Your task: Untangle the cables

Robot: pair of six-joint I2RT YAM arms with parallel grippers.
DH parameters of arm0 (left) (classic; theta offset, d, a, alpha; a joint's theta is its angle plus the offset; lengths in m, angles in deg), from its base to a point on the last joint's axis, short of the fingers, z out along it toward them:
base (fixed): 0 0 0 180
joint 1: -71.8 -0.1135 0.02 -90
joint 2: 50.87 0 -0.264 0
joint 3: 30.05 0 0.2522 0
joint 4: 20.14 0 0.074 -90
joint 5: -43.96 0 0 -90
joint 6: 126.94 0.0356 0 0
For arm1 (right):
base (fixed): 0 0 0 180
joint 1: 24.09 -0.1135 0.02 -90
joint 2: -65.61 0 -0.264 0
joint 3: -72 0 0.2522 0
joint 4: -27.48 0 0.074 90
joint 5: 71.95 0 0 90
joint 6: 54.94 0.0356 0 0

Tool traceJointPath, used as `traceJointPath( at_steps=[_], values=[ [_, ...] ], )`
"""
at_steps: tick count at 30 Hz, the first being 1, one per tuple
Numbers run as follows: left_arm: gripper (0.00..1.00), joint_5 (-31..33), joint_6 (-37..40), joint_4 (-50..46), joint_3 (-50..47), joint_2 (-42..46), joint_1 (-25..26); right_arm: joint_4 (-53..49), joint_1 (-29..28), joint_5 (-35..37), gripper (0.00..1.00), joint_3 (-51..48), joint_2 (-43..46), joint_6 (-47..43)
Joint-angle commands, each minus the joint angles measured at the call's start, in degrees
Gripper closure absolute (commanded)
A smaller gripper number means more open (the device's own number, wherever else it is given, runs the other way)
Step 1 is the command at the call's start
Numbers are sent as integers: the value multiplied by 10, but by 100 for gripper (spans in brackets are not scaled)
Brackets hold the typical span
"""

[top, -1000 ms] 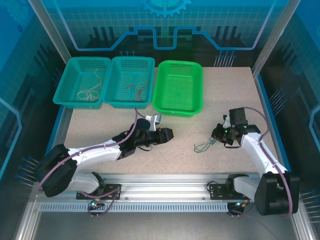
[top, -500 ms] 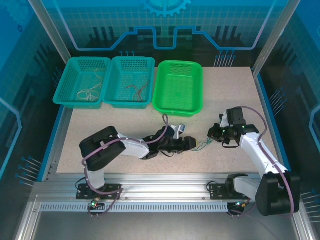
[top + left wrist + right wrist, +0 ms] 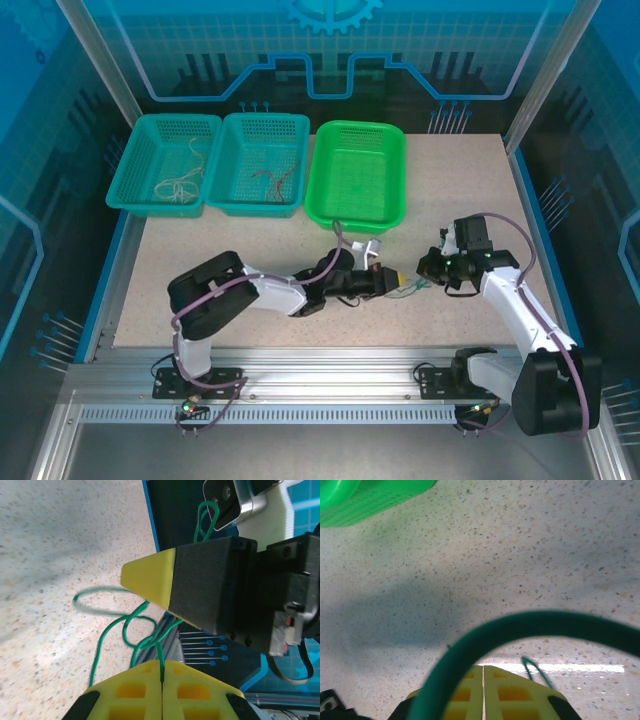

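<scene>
- Since a second ago the left arm has swung from the lower middle of the top view across to the right. Its left pincer, which stood wider half a second ago, now meets the right pincer just right of centre.
- The left pincer's yellow fingers are pressed together, nipping one strand of the thin dark green flexible cable at their seam in the left wrist view.
- The right pincer is likewise closed tight and seems to hold the other end of that cable, whose loop arches across the right wrist view.
- Between the two pincers the cable hangs in loose crossing loops over the speckled beige tabletop.
- In the upper left, the white cables lie in the far-left teal plastic mesh basket and a red cable lies in the neighbouring teal mesh basket.
- We judge the step in hand to be teasing apart the green knot.
- Next, we reckon the pincers should draw apart slowly, then carry the cable to the bright green plastic basket.
</scene>
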Motion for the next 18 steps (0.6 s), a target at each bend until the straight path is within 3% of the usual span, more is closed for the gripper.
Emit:
traceJointPath(
  at_steps=[1,8,18],
  values=[
    [100,39,50,-9,-38,85,-7,-21,1,31,100,11,11,8],
    [100,76,98,-140,-116,241,-56,-27,39,52,100,19,6,-12],
    [100,137,169,-372,-172,484,-127,-32,139,42,100,1,-22,-50]
  ],
)
